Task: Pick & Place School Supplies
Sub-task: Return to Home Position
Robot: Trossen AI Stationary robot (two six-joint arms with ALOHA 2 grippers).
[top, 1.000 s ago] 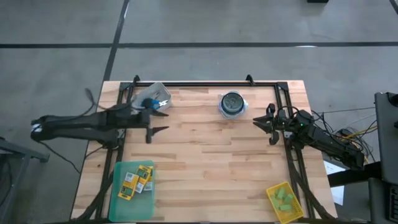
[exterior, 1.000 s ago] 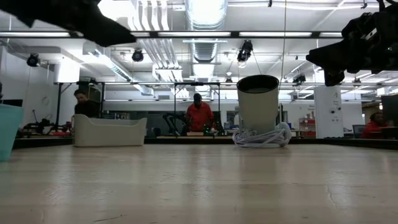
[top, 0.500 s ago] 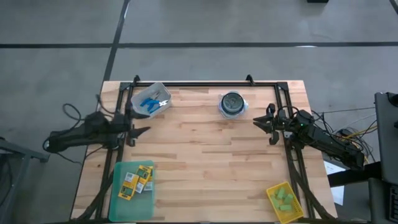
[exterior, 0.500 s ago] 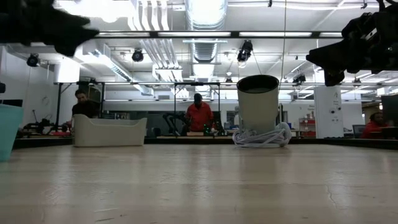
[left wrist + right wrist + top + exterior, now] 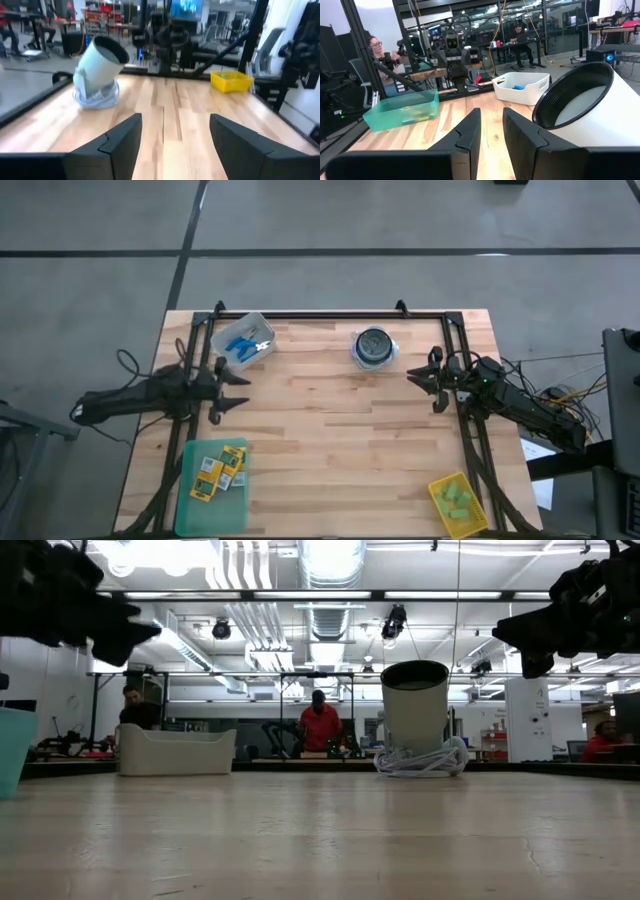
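Blue-handled scissors (image 5: 240, 346) lie in a white bin (image 5: 258, 330) at the table's far left. Yellow-and-green crayon boxes (image 5: 222, 464) lie in a flat green tray (image 5: 190, 490) at the near left. Light-green eraser blocks (image 5: 458, 498) lie in a small yellow bin (image 5: 440, 492) at the near right. My left gripper (image 5: 235, 390) hangs open above the table's left side, between the white bin and the tray, touching nothing. My right gripper (image 5: 412, 377) waits at the right side, fingers nearly together and empty.
A white cup (image 5: 373, 347) with a coiled cord at its base stands at the far middle, just beside my right gripper (image 5: 491, 117). A black frame runs along the table's left, far and right edges. Bare wood lies in the middle. People stand in the room behind.
My left gripper has drawn back from beside the white bin toward the table's left edge, then eased a little toward the middle again, staying open. The scissors lie in the bin. The right arm has kept still.
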